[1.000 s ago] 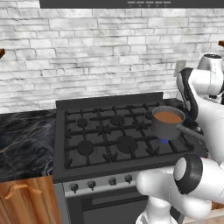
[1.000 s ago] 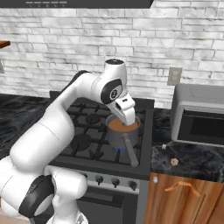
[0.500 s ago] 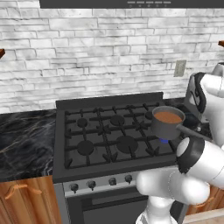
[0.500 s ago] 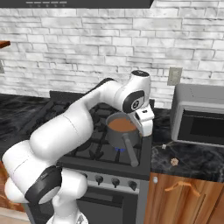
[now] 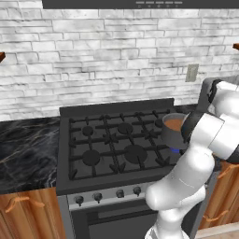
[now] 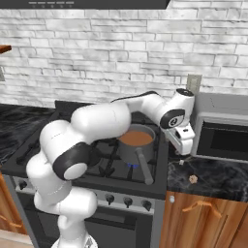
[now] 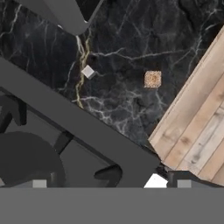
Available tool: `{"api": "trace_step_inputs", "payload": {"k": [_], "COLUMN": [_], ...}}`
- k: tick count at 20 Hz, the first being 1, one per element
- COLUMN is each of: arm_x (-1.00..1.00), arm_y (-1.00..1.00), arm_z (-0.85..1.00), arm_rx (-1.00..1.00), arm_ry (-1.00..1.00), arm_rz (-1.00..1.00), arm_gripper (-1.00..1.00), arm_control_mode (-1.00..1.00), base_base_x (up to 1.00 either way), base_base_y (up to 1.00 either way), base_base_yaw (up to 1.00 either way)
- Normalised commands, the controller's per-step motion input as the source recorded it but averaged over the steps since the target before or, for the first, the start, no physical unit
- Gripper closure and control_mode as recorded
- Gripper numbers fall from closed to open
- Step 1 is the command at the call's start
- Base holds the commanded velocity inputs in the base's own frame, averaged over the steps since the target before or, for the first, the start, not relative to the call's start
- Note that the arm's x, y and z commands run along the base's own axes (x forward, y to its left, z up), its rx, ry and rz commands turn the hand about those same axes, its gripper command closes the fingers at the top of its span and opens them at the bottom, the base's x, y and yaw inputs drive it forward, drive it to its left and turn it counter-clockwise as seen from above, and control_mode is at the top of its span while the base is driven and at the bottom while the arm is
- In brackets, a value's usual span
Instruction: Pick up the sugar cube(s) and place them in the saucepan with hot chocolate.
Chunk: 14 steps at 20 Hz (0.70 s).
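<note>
Tool (image 6: 184, 147) above counter (image 6: 218, 177), near sugar cube (image 7: 152, 79).

You have the saucepan (image 6: 136, 143) on the front right burner of the stove (image 6: 97, 160), its handle reaching toward the front edge. Right of the stove runs the counter (image 6: 218, 174), with the microwave (image 6: 220, 133) at its back against the wall. Two sugar cubes lie on that counter, one (image 6: 193, 178) toward the front, the other (image 7: 88, 71) nearer the microwave.
</note>
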Motion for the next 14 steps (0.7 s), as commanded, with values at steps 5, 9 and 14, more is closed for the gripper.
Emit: {"api": "trace_step_inputs", "payload": {"k": [5,9,14], "arm_x": [0.50,0.40,0.41], "arm_y": [-0.41,-0.32,-0.06], "arm_z": [-0.48,-0.33,-0.37], "arm_rx": [-0.01,0.00,-0.03], "arm_ry": [0.02,0.00,0.03], "arm_rz": [0.00,0.00,0.00], "arm_gripper": [-1.00,-1.00,-1.00], "arm_control_mode": [-1.00,-1.00,-1.00], "base_base_x": [0.00,0.00,0.00], "base_base_y": [0.00,0.00,0.00], "base_base_yaw": [0.00,0.00,0.00]}}
